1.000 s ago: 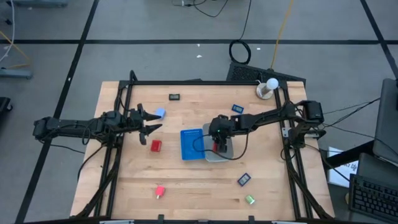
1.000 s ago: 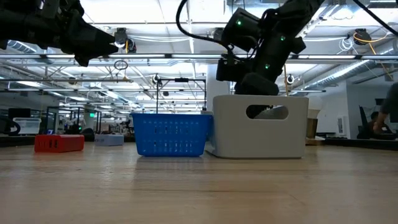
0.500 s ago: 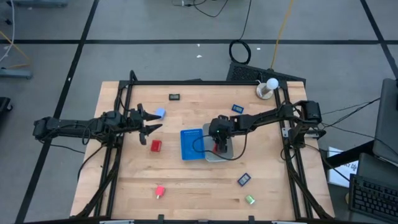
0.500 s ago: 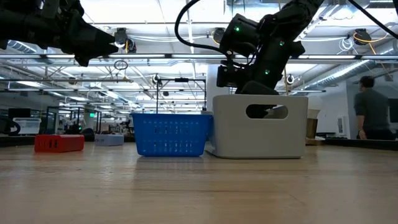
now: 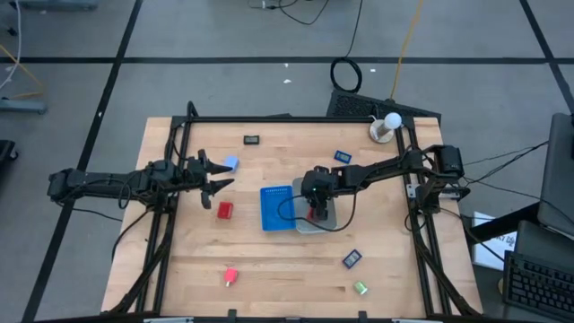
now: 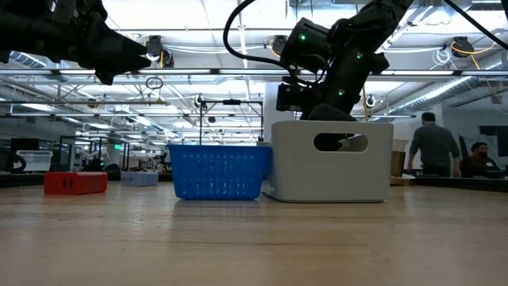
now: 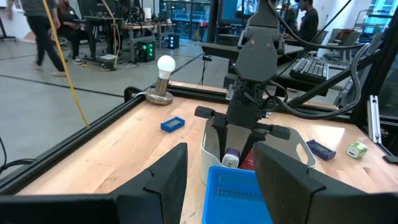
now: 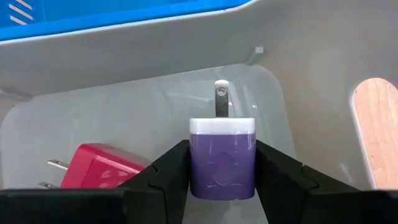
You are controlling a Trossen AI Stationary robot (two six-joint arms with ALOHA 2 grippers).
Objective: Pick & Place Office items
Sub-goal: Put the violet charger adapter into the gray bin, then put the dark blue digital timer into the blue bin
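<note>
while the right gripper [image 8: 222, 163] holds a purple charger [image 8: 222, 157] inside the grey bin [image 8: 155, 112], the placing step looks underway, so next comes letting go; the left gripper [image 5: 211, 175] waits open.

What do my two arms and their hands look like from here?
Both arms are black and jointed. The left hand has two dark, angular fingers. The right hand has a boxy black wrist block with black cables looping off it; small green lights glow on that arm in the low view.
</note>
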